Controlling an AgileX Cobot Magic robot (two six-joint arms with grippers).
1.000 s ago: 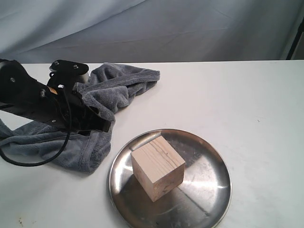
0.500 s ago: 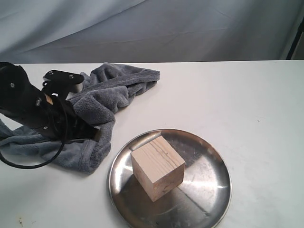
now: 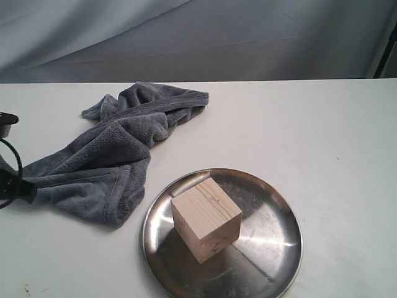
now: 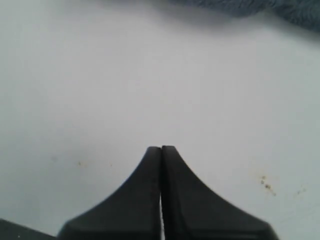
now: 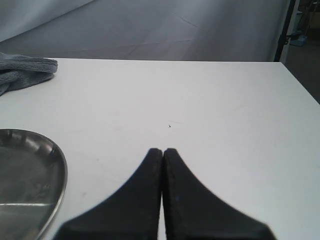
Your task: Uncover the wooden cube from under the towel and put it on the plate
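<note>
I see the wooden cube (image 3: 206,218) standing uncovered on the plate (image 3: 273,211), a little left of its middle. The towel (image 3: 111,164) lies crumpled on the counter (image 3: 310,124), just beside the rim. My left fingers (image 4: 145,195) are pressed together on nothing, and so are the right fingers (image 5: 185,200). The risk I'd watch (small, I think): my left arm sits at the towel's far end, and snagging it could drag the hem into the plate.

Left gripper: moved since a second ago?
Yes. The left gripper has pulled back leftward off the towel, away from the plate, almost out of the exterior view.
</note>
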